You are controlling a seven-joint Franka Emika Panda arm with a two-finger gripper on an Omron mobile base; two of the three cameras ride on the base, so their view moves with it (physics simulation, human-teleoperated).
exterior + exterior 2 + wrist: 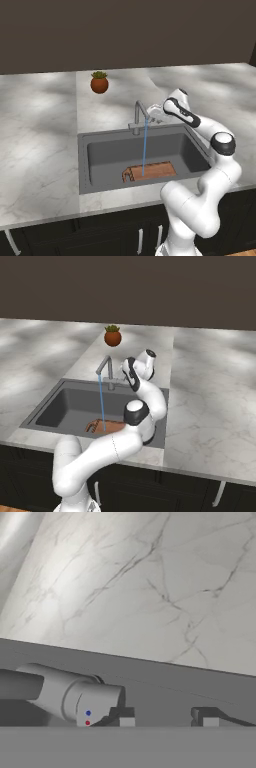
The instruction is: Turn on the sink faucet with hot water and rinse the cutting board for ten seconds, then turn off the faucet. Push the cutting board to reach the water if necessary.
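Note:
Water (144,150) (102,406) runs in a thin blue stream from the sink faucet (137,117) (106,368) onto the reddish-brown cutting board (155,171) (112,427). The board lies flat on the floor of the dark sink (110,155) (75,406), near its front wall. My gripper (154,114) (122,375) (165,721) hovers low over the sink's back rim, just right of the faucet's base. It is open, with nothing visible between its tips. In the hand view the faucet's grey lever body (65,694), marked with a red and a blue dot, lies just left of the left fingertip (125,719).
A small potted plant (99,83) (113,336) stands on the white marble counter (40,130) behind the faucet. My arm arches over the sink's right side. Dark cabinets run below the counter's front edge.

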